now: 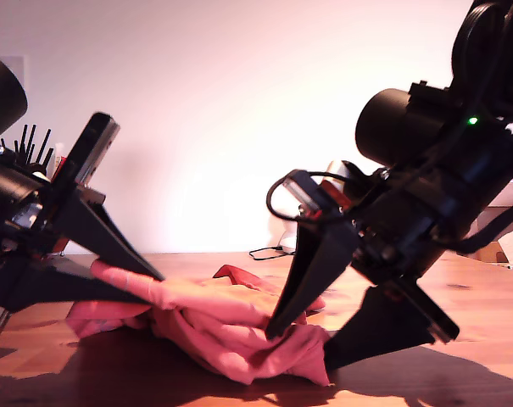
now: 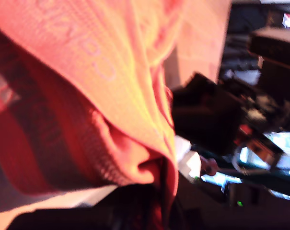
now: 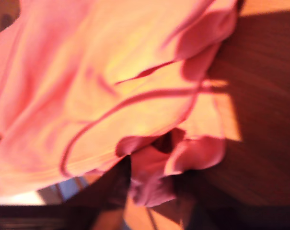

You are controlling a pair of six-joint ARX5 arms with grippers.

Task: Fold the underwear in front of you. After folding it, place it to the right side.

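- The underwear [image 1: 214, 322] is seen as a crumpled coral-red heap on the wooden table [image 1: 476, 297], low in the middle of the exterior view, between the two arms.
- Part of the cloth is held up off the table toward the exterior view's left; the rest lies bunched on the wood.
- My first gripper [image 1: 154, 288] is seen at the exterior view's left, its two dark fingers meeting on a raised fold of the underwear; the jaws are clenched on that fold.
- In the first wrist view the underwear [image 2: 111, 96] fills most of the picture, and its paler waistband [image 2: 87, 48] with faint lettering is draped across, gathered to a pinch at the jaws. The other arm [image 2: 207, 115] is seen dark and blurred behind it.
- My second gripper [image 1: 300, 349] is seen at the exterior view's right, tilted down, its fingertips at the edge of the heap nearest that side.
- Its jaws are seen standing apart with a wad of cloth between them; whether the wad is squeezed or only lies there cannot be told.
- In the second wrist view the underwear [image 3: 111, 96] is spread in folds over the table [image 3: 264, 120], with a small bunch hanging between the dark fingers.
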